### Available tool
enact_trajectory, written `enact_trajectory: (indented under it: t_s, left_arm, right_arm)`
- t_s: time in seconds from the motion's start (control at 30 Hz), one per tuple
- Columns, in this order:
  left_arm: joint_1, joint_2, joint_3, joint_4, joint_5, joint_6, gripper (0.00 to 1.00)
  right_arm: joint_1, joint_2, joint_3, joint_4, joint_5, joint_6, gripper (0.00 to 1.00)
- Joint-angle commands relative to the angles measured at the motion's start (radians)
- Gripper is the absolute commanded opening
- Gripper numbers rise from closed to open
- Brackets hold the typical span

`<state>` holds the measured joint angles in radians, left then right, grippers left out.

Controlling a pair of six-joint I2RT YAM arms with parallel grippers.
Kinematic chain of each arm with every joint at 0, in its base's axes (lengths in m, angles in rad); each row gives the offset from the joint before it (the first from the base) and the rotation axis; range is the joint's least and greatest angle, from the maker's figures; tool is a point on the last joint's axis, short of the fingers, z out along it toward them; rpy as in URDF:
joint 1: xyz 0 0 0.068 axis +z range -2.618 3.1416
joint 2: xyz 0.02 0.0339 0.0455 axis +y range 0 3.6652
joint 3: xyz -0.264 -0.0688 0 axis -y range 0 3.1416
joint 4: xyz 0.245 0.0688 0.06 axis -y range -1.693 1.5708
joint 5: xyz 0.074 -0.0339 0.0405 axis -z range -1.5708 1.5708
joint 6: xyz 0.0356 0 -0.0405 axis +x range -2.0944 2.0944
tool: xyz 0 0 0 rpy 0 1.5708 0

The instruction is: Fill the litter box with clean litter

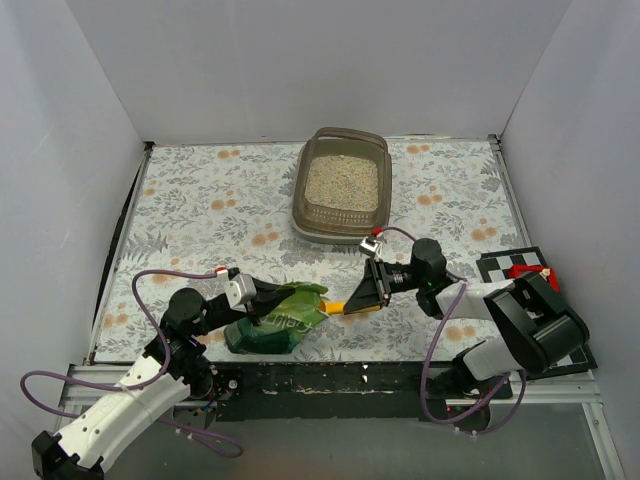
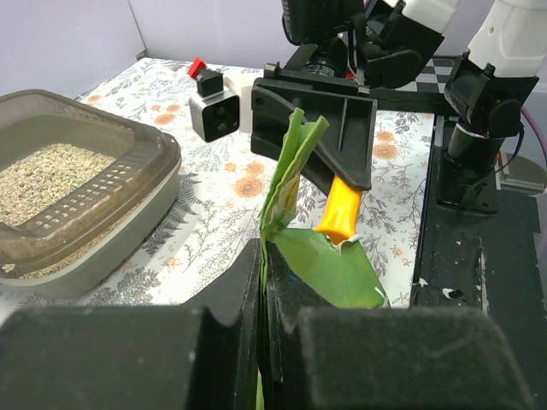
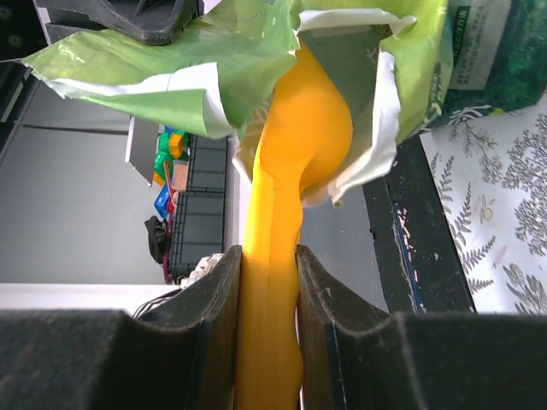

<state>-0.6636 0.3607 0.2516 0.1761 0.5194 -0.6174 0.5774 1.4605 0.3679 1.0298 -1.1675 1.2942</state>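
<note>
The litter box [image 1: 303, 190] stands at the back centre of the mat, with pale clean litter [image 1: 341, 182] lying in it. It also shows at the left of the left wrist view [image 2: 128, 201], litter [image 2: 43, 175] inside. A green bag [image 1: 285, 322] stands near the front edge. My left gripper [image 1: 274, 299] is shut on the bag's top edge [image 2: 282, 184]. My right gripper [image 1: 352, 303] is shut on the handle of a yellow scoop [image 3: 295, 145], whose bowl is inside the bag's torn mouth [image 3: 214, 60]. What the bag holds is hidden.
A black-and-white checkerboard [image 1: 512, 265] with a red object [image 1: 530, 275] lies at the right edge, beside the right arm's base. White walls close in the mat on three sides. A black strip [image 1: 350, 378] runs along the front edge just in front of the bag.
</note>
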Motion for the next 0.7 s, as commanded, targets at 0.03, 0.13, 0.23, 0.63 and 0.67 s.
enact_trajectory:
  t_s: [0.03, 0.13, 0.23, 0.63, 0.67]
  left_arm:
    - [-0.004, 0.007, 0.003, -0.021, 0.01, 0.015, 0.0]
    - [-0.004, 0.007, 0.005, -0.015, 0.014, 0.015, 0.0]
    - [-0.004, 0.003, 0.005, -0.015, 0.011, 0.015, 0.0]
    - [-0.005, -0.008, 0.0, -0.015, -0.004, 0.018, 0.0]
    - [-0.005, -0.008, 0.002, -0.015, -0.004, 0.016, 0.0]
  right_arm:
    - [-0.063, -0.101, -0.061, -0.008, -0.066, -0.027, 0.01]
    - [-0.088, -0.144, -0.079, -0.115, -0.054, -0.096, 0.01]
    - [-0.106, -0.181, -0.092, -0.212, -0.034, -0.151, 0.01]
    - [-0.159, -0.353, -0.195, -0.28, 0.012, -0.141, 0.01]
    - [-0.16, -0.371, -0.202, -0.28, 0.017, -0.131, 0.01]
